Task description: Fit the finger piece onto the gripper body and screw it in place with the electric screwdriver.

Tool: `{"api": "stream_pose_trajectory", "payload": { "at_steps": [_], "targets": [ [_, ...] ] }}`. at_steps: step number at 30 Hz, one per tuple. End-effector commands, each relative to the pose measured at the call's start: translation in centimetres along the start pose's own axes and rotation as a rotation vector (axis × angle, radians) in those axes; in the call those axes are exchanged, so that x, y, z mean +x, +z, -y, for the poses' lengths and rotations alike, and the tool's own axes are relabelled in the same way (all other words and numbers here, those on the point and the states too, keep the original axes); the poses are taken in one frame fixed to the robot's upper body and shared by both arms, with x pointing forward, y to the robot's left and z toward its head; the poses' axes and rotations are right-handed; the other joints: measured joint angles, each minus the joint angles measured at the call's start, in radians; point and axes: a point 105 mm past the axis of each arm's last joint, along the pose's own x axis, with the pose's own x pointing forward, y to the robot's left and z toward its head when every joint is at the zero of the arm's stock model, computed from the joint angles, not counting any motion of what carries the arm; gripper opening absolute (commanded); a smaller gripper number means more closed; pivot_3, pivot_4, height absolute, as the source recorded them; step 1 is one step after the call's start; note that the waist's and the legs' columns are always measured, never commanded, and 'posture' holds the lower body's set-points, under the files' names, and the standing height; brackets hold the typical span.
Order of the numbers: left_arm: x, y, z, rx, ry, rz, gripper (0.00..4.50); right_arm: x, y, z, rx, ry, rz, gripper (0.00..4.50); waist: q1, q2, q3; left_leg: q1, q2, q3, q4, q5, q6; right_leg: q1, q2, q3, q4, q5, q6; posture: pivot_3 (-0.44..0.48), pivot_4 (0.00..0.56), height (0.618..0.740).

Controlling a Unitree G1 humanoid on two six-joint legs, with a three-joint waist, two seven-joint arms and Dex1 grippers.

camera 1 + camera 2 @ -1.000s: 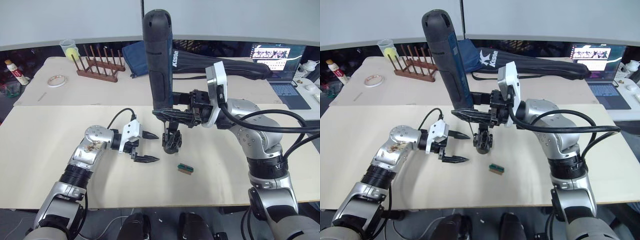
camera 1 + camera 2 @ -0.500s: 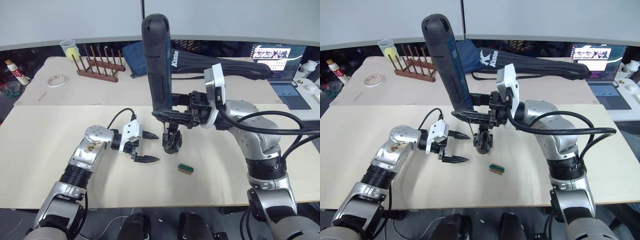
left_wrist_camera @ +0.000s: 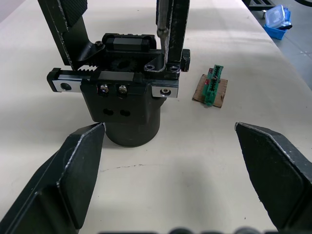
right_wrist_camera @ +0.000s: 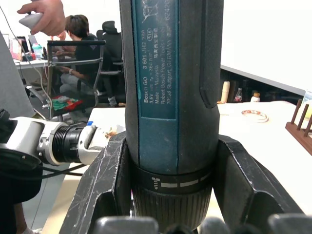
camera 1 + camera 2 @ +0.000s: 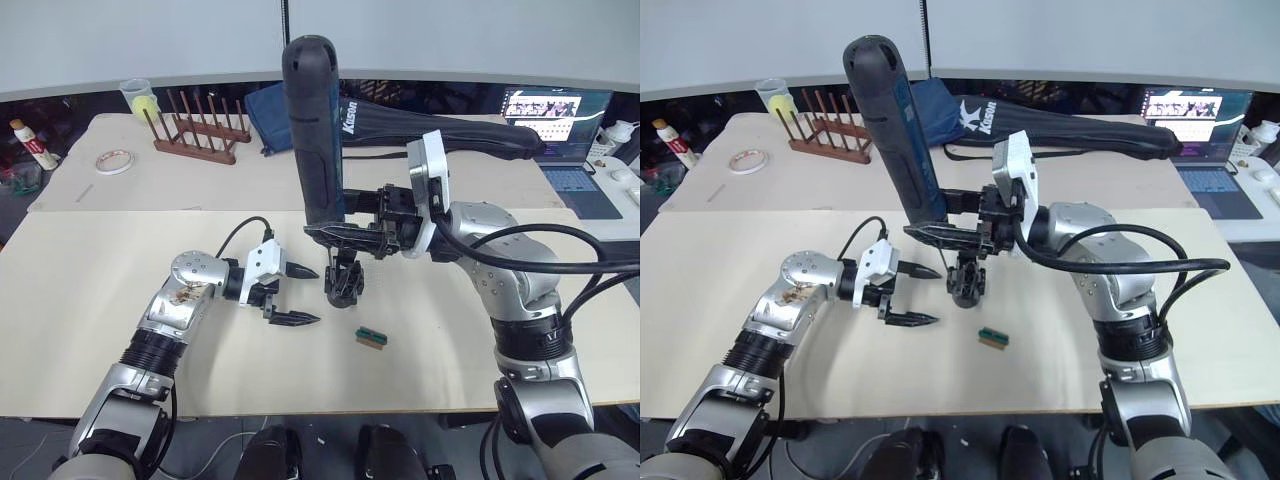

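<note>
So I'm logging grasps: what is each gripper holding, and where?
The right gripper clamps the electric screwdriver near its lower collar; the left gripper is open, holding nothing.

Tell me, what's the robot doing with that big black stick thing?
That's a screwdriver. The right gripper holds it upright, with its thin bit pointing down onto the gripper body, a small black block standing on the table. The left gripper waits open right beside the block, touching nothing. A little green piece lies on the table nearby. It looks like the screwdriver is still being lowered into place.
</note>
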Motion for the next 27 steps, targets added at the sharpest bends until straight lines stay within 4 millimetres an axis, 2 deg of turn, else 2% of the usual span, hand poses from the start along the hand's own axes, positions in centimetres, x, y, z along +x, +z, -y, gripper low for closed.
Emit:
{"api": "stream_pose_trajectory", "payload": {
  "at_steps": [1,27],
  "targets": [
    [0.05,1.06,-0.29,0.050,-0.006,0.011,4.50,0.21,1.86,-0.86,-0.097,0.033,0.045,1.91,0.000,0.000,0.000,0.000,0.000,0.000,0.000,0.000,0.000,0.000,0.000,0.000,0.000,0.000,0.000,0.000,0.150,0.740],
    [0.07,0.93,-0.06,0.049,-0.009,0.010,4.50,-0.26,0.88,-0.50,-0.141,0.034,0.019,1.91,0.000,0.000,0.000,0.000,0.000,0.000,0.000,0.000,0.000,0.000,0.000,0.000,0.000,0.000,0.000,0.000,0.150,0.740]
  ]
}}
